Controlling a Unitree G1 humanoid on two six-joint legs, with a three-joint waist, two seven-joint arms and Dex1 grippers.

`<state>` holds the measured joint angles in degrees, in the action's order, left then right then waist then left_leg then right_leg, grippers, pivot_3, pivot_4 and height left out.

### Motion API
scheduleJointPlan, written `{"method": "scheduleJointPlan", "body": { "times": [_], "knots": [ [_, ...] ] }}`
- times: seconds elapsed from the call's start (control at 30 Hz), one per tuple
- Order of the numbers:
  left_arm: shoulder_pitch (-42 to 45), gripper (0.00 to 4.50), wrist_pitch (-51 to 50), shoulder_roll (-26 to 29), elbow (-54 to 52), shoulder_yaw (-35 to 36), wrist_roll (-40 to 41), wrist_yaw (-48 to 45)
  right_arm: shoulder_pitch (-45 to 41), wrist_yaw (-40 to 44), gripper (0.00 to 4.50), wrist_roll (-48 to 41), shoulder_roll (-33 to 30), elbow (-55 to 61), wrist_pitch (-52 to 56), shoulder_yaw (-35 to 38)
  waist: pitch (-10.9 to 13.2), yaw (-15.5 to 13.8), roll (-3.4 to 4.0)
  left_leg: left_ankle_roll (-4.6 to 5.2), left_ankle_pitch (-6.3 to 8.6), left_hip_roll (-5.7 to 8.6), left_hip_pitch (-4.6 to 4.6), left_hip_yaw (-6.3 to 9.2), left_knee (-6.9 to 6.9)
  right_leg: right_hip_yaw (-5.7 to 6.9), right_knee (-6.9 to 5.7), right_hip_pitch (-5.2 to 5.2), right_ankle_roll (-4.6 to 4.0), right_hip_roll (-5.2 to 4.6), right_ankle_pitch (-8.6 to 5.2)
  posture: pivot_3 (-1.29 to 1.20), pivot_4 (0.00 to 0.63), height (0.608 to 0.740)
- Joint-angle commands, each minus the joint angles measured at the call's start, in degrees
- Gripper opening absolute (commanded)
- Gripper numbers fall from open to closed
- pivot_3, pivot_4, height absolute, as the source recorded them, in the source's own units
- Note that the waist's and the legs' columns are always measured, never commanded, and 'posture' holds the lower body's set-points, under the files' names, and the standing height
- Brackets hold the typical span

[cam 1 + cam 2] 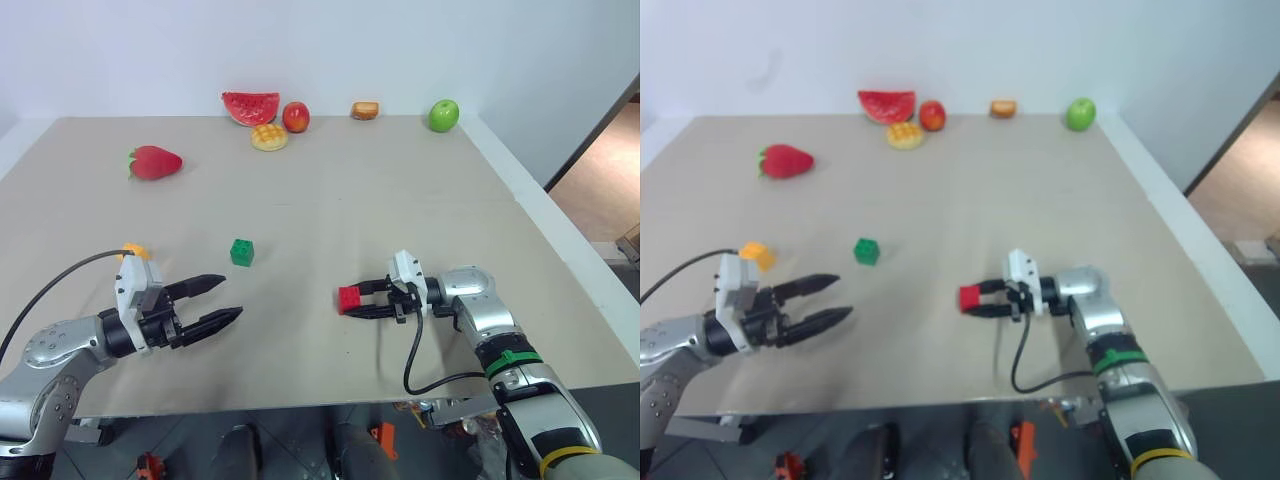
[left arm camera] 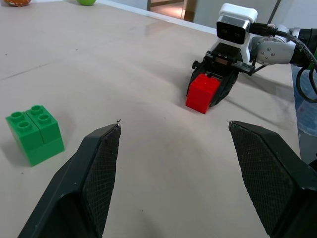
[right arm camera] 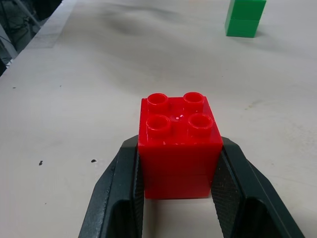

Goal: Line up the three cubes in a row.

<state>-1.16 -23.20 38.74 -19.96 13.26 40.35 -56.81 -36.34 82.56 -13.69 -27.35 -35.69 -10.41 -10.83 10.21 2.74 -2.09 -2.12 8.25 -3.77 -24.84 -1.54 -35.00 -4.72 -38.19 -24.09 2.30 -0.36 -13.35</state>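
My right gripper (image 1: pixel 358 301) is shut on the red cube (image 1: pixel 349 299), holding it upright just over the table's front middle; its studs (image 3: pixel 179 111) face up between the two black fingers. The green cube (image 1: pixel 242 252) stands on the table to the left and slightly farther back, also seen as the green cube (image 2: pixel 34 133). The yellow-orange cube (image 1: pixel 757 255) lies at the front left, partly behind my left wrist. My left gripper (image 1: pixel 222 300) hovers open and empty in front of the green cube, pointing toward the red one.
Toy foods line the far edge: a watermelon slice (image 1: pixel 250 106), a waffle-patterned bun (image 1: pixel 268 137), a red apple (image 1: pixel 296 117), a small bread piece (image 1: pixel 365 110) and a green apple (image 1: pixel 443 115). A red strawberry (image 1: pixel 154 162) lies at the left. The table's right edge (image 1: pixel 560 230) drops away.
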Motion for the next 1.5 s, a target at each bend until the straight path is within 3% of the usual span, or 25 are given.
{"method": "scheduleJointPlan", "body": {
  "times": [0.03,0.3,0.37,0.57,0.6,0.8,1.03,1.17,1.3,1.5],
  "knots": [
    [1.7,3.62,1.59,-0.51,0.71,-0.46,-0.56,-0.68,0.48,-2.38,1.24,0.39,-1.53,0.98,1.23,2.41,0.0,-0.01,0.0,0.01,-0.01,0.0,0.0,0.0,0.0,0.0,0.0,-0.01,-0.01,0.0,0.0,0.0,0.15,0.74],
    [4.64,3.62,2.04,-0.94,3.19,-2.06,-1.16,-1.49,0.4,-3.29,1.24,-0.76,-2.1,2.36,4.35,3.12,0.0,-0.03,0.0,0.03,-0.03,0.04,-0.02,-0.02,0.0,-0.01,0.0,0.0,-0.01,-0.04,0.01,0.0,0.15,0.74],
    [4.64,3.62,2.04,-1.04,3.28,-2.07,-1.28,-1.63,0.31,-3.18,2.29,-0.42,-2.15,2.18,4.1,2.87,0.0,-0.03,0.0,0.03,-0.03,0.03,-0.04,-0.01,0.01,0.0,0.0,-0.02,0.0,-0.03,0.02,0.0,0.15,0.74],
    [4.16,3.62,2.12,-1.3,3.1,-1.55,-1.56,-1.65,-0.08,-3.69,4.39,0.33,-1.96,2.37,3.91,2.46,0.01,-0.01,0.01,0.01,-0.01,0.03,-0.24,-0.01,0.12,0.01,0.0,-0.22,0.04,0.0,-0.03,0.0,0.15,0.74],
    [4.11,3.62,2.13,-1.3,3.08,-1.47,-1.57,-1.65,-0.2,-3.62,4.47,0.29,-2.03,2.53,4.3,2.44,0.01,0.0,0.01,0.01,-0.01,0.03,-0.24,-0.01,0.14,0.01,0.0,-0.23,0.04,0.02,-0.04,0.0,0.15,0.74],
    [4.3,3.62,2.09,-0.51,4.56,-1.36,-3.27,-0.93,-1.59,0.71,4.47,-1.71,-4.25,6.35,10.29,2.8,0.01,-0.02,0.02,0.01,-0.01,0.03,-0.23,0.01,0.19,0.01,0.0,-0.23,0.02,0.04,-0.06,0.0,0.15,0.74],
    [4.14,3.62,-0.43,1.58,9.37,-2.76,-11.45,5.23,-2.42,4.89,4.47,-5.93,-12.13,16.53,22.42,4.93,0.02,-0.05,0.03,0.01,-0.01,0.03,-0.22,0.01,0.2,0.0,0.01,-0.25,0.03,0.02,-0.06,0.0,0.15,0.74],
    [6.7,3.62,-2.66,-0.24,10.93,-3.95,-13.85,10.1,-4.56,2.02,4.47,-8.09,-13.5,19.35,25.3,8.12,0.03,-0.02,0.04,0.0,0.0,0.03,-0.23,-0.02,0.23,-0.01,0.02,-0.3,0.02,0.0,-0.07,0.0,0.15,0.74],
    [10.95,3.62,-5.6,-4.04,11.97,-4.92,-14.37,15.35,-6.09,-3.76,4.47,-12.91,-10.72,24.45,30.35,12.15,0.03,-0.05,0.03,0.0,-0.01,0.03,-0.25,0.01,0.22,0.02,0.01,-0.29,0.02,0.03,-0.03,0.0,0.15,0.74],
    [16.37,3.62,-7.73,-9.09,14.43,-7.23,-16.69,21.42,-0.55,-10.76,4.47,-14.81,-7.29,36.32,34.73,11.22,0.01,-0.15,0.01,-0.02,0.01,0.06,-0.3,0.08,0.31,0.0,0.02,-0.26,0.37,0.07,-0.04,0.0,0.15,0.74]
  ]
}}
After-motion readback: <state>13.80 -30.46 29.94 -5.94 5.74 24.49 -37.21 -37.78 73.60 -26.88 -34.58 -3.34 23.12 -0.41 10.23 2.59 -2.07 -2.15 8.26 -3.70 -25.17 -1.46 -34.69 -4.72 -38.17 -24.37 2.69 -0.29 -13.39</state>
